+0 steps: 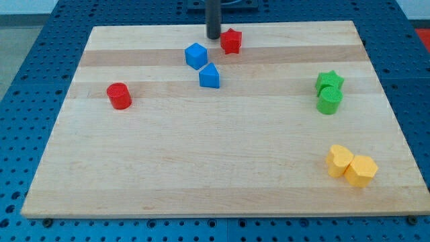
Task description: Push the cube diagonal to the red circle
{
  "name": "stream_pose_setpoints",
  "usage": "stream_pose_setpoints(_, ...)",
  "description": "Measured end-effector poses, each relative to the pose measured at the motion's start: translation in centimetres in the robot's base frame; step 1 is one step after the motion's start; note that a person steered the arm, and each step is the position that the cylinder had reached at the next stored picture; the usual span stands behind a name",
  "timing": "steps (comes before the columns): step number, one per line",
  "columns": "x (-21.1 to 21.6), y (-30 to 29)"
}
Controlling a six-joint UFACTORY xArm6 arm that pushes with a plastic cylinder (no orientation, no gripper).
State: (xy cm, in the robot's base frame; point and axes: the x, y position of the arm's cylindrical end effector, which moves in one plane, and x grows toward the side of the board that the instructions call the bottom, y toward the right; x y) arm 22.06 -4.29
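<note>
Lining up on the cube
Tip point(213, 37), a bare end effector holding nothing, sits far, just right of the blue cube point(196, 56); light, rigid, likely slides easily toward red circle point(119, 95) when pushed squarely.

Smooth pale wooden board point(222, 175)

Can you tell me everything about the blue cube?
The blue cube is a small, solid-looking block, plain bright blue and maybe plastic. It sits flat on the wooden board, near the view's top, turned a little so a corner faces us. Nothing touches it. Another blue block sits just below it with a small gap. My tip is up and to its right, close but apart.
</note>
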Motion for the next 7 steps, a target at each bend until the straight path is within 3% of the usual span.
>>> stream_pose_setpoints(2,-0.6,-3.3)
stream_pose_setpoints(4,4.2,-6.2)
stream_pose_setpoints(7,5.6,-6.2)
